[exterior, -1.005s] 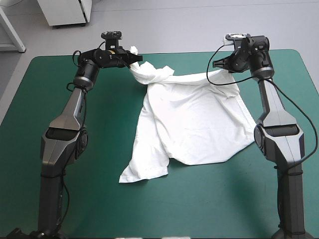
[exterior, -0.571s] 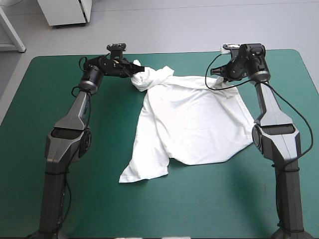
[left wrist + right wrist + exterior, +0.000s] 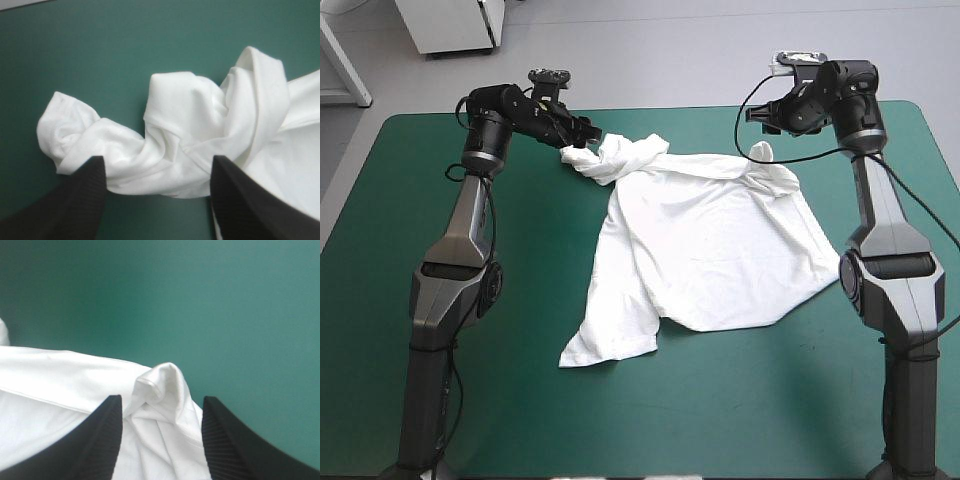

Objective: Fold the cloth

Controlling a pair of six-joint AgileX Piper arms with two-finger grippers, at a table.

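The white T-shirt (image 3: pixel 710 240) lies roughly spread on the teal-green table, its far edge crumpled. One far corner forms a twisted bunch (image 3: pixel 615 155), the other a small peak (image 3: pixel 772 178). My left gripper (image 3: pixel 582 135) hovers at the twisted bunch, and in the left wrist view the left gripper (image 3: pixel 158 161) is open over the bunched cloth (image 3: pixel 175 135). My right gripper (image 3: pixel 767 115) hangs above the other corner. In its own view the right gripper (image 3: pixel 162 399) is open with the cloth's peak (image 3: pixel 162 382) below the gap. Neither gripper holds anything.
The table's far edge (image 3: pixel 690 106) runs just behind both grippers. The teal-green cover (image 3: pixel 420 200) surrounds the shirt on all sides, and a loose hem corner (image 3: pixel 575 355) points toward the near left.
Both grippers have opened and let go of the shirt's far corners, which now rest on the table. The right arm has drawn back from the cloth toward the far edge.
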